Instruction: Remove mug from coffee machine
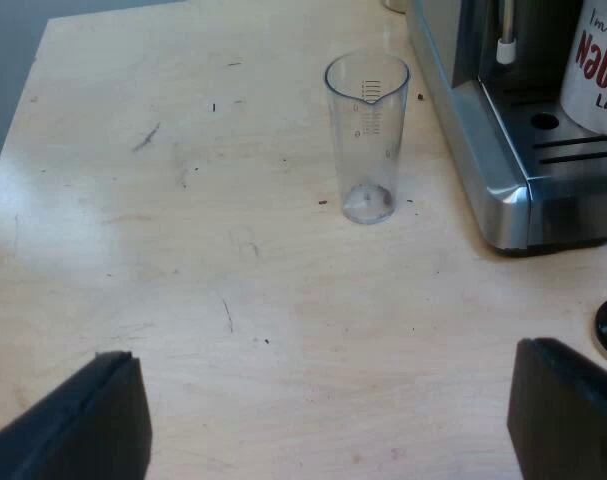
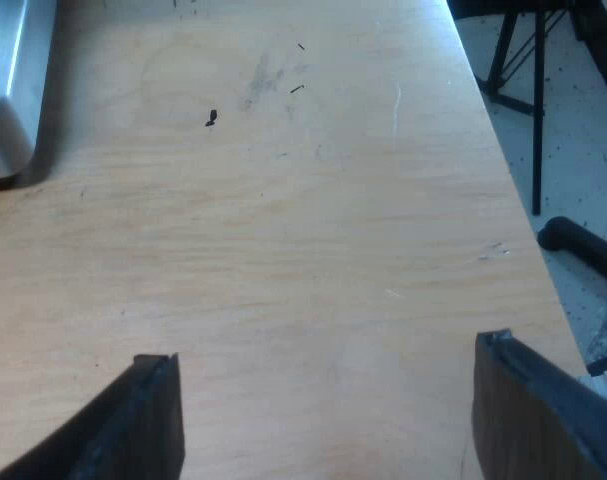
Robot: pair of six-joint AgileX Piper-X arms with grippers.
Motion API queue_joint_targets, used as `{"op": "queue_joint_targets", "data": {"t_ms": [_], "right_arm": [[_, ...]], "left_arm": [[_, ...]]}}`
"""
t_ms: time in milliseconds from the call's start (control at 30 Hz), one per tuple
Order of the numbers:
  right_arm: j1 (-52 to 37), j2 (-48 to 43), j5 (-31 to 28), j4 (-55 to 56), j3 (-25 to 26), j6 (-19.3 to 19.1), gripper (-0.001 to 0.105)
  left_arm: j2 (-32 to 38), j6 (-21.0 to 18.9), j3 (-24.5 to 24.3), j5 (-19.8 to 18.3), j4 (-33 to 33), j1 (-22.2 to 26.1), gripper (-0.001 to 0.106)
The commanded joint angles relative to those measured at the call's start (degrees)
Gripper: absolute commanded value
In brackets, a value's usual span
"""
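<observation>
Since the mug stands upright on the drip tray of the coffee machine, far ahead of the left gripper, that arm looks nearer; both it and the right gripper hang spread open, empty.

Table pale wood, matt, scuffed with dark specks. Measuring glass clear smooth plastic. Espresso machine shiny silver metal. Mug glossy white.

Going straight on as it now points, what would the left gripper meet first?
Probably the wooden table, since the left gripper, fingers wide apart, seems angled down at it. Farther along stands the measuring glass, beside the espresso machine; depth is unclear.
</observation>
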State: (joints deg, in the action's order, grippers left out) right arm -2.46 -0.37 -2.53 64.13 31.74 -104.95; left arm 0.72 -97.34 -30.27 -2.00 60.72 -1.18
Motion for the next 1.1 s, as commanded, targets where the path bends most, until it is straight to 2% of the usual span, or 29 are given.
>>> {"op": "queue_joint_targets", "data": {"t_ms": [33,200,433,533,667,800,967,1100], "right_arm": [[-0.1,-2.6,0.2,0.0,0.6,1.2,0.063],[-0.1,-2.6,0.2,0.0,0.6,1.2,0.063],[2.5,-0.8,0.3,0.0,1.3,0.6,0.063],[4.9,1.4,0.3,0.0,2.4,-0.4,0.063],[6.9,4.7,0.3,0.0,4.4,-0.5,0.063],[8.5,8.8,0.4,-0.2,7.3,-0.7,0.063],[10.6,13.0,4.4,-2.6,10.0,-0.7,0.063],[12.2,15.9,5.0,-3.1,11.3,-0.7,0.063]], "left_arm": [[2.2,-0.2,-0.1,-0.3,-0.7,0.2,0.087],[2.2,-0.2,-0.1,-0.5,-0.7,0.2,0.087],[1.7,-1.8,-0.7,-6.5,-0.6,0.2,0.087],[0.4,-3.3,-2.4,-6.9,-0.6,0.2,0.087],[-1.1,-3.3,-4.4,-7.9,-1.0,0.0,0.087],[-4.0,-3.3,-7.1,-8.6,-2.1,-2.2,0.087],[-9.3,-3.3,-10.4,-9.4,-2.7,-6.0,0.087],[-13.5,-3.0,-12.0,-9.5,-4.9,-9.8,0.087]]}}
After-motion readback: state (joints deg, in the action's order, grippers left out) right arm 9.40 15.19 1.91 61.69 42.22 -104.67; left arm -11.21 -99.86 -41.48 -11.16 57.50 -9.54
